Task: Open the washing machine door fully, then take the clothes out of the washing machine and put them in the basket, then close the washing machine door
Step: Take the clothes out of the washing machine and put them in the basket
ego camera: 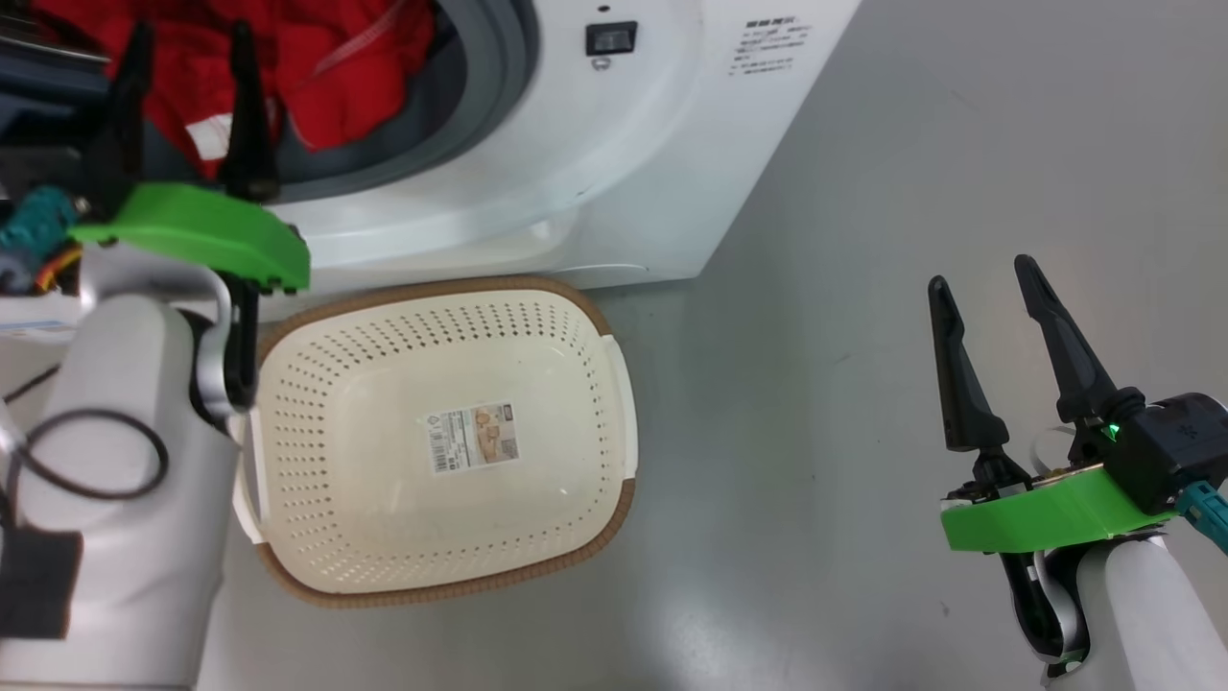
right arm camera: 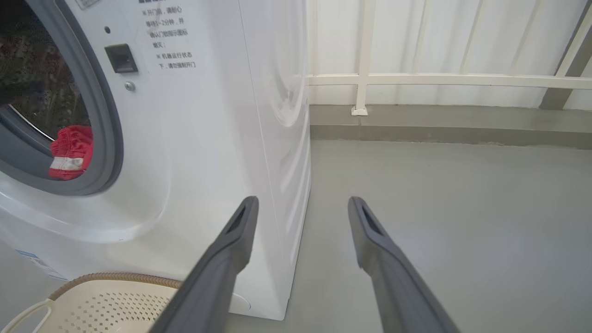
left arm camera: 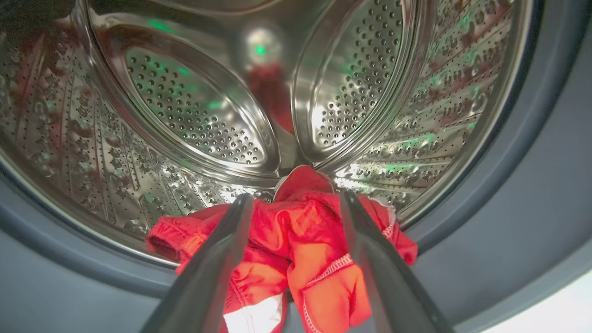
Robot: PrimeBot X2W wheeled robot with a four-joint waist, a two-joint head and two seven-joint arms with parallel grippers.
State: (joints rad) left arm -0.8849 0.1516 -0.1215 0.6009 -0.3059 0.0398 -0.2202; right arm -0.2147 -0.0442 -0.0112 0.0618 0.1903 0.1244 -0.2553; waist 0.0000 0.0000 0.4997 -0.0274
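The white washing machine [ego camera: 614,182] stands with its mouth uncovered; its door is out of view. Red clothes [ego camera: 317,77] lie at the drum's lip over the grey ring. My left gripper [ego camera: 187,38] is open at the mouth, fingers pointing into the drum. In the left wrist view the open left gripper [left arm camera: 293,201] has its two fingers on either side of the red clothes [left arm camera: 300,245], a white patch at the bottom. The cream basket [ego camera: 576,326] sits on the floor below the machine with nothing in it. My right gripper [ego camera: 979,274] hangs open over bare floor to the right.
The grey floor [ego camera: 863,288] stretches right of the machine. In the right wrist view a white railing [right arm camera: 416,81] and a low kerb run along the far wall, and the basket's rim [right arm camera: 115,277] shows at the lower left.
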